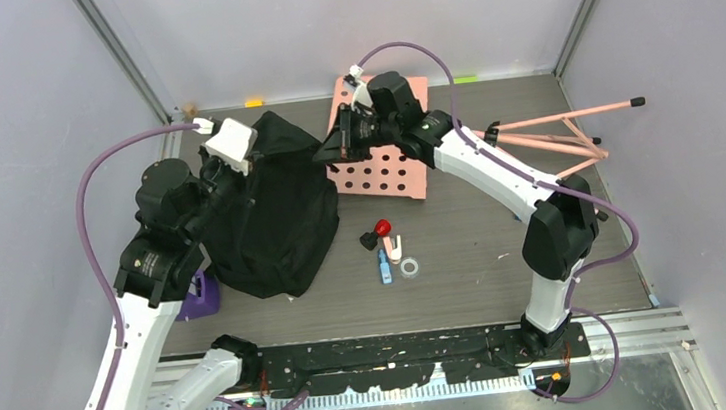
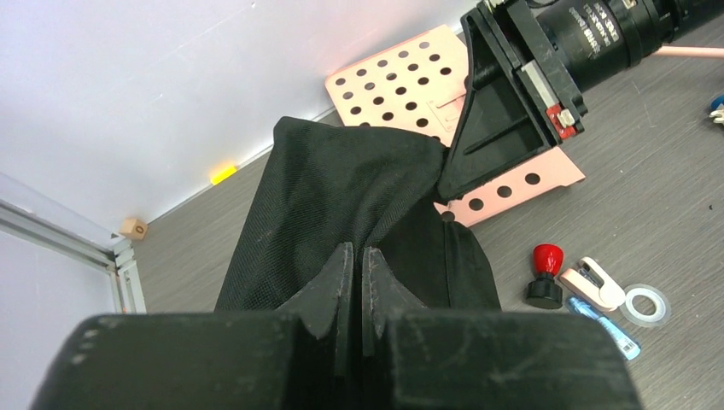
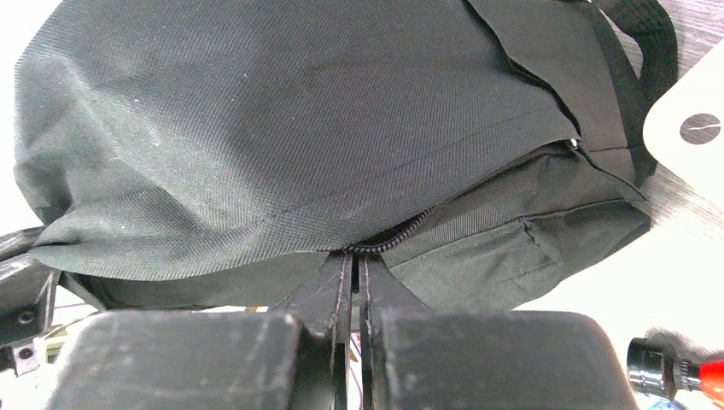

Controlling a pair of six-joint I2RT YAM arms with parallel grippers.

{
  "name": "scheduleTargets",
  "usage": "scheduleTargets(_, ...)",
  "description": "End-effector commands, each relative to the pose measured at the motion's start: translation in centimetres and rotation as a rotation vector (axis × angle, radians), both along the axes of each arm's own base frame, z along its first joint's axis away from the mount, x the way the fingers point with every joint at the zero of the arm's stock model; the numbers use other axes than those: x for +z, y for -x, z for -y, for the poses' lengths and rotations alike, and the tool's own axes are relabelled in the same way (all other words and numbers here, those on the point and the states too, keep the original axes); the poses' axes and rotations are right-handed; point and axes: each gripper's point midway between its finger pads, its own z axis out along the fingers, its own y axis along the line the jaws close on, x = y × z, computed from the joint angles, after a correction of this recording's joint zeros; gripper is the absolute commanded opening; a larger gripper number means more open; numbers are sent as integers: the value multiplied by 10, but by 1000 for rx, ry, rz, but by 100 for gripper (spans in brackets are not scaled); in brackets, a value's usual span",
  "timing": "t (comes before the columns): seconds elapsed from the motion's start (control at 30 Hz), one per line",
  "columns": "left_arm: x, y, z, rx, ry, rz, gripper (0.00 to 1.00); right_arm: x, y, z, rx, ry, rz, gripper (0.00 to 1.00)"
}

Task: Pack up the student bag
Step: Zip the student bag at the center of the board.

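The student bag [image 1: 275, 223] sits left of centre on the grey wood-grain table [image 1: 504, 252], kinda tented up. The left gripper [image 2: 352, 265] has its jaws pressed together, pinching the bag's fabric. The right gripper [image 3: 352, 266] is nipped tight on the zipper edge. There's a pink pegboard [image 1: 391, 172] right beside it and pale walls [image 1: 17, 98] all round.

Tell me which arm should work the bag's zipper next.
Right: the right gripper is shut at the zipper of the student bag; the left gripper only pinches plain fabric, probably bracing it.
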Motion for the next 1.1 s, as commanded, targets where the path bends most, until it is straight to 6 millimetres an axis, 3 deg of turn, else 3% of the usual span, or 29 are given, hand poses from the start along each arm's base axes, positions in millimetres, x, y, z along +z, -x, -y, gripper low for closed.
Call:
scheduleTargets(0.0, 54, 7, -15, 56, 60, 181, 0, -18, -12, 2, -105, 39, -10, 0)
scheduleTargets(0.1, 55, 8, -16, 59, 61, 187, 0, -23, -21, 9, -156, 48, -18, 0)
scheduleTargets(0.27, 58, 12, -20, 67, 57, 196, 0, -11, -36, 24, -251, -1, -7, 0)
scheduleTargets(0.43, 61, 11, -27, 105, 59, 209, 0, -22, -45, 39, -288, 5, -38, 0)
scheduleTargets(0.73, 66, 8, -26, 109, 67, 219, 0, -80, -57, 52, -309, 79, -130, 0)
scheduleTargets(1.07, 83, 3, -39, 198, 132, 263, 0, -138, -60, 50, -294, 142, -213, 0)
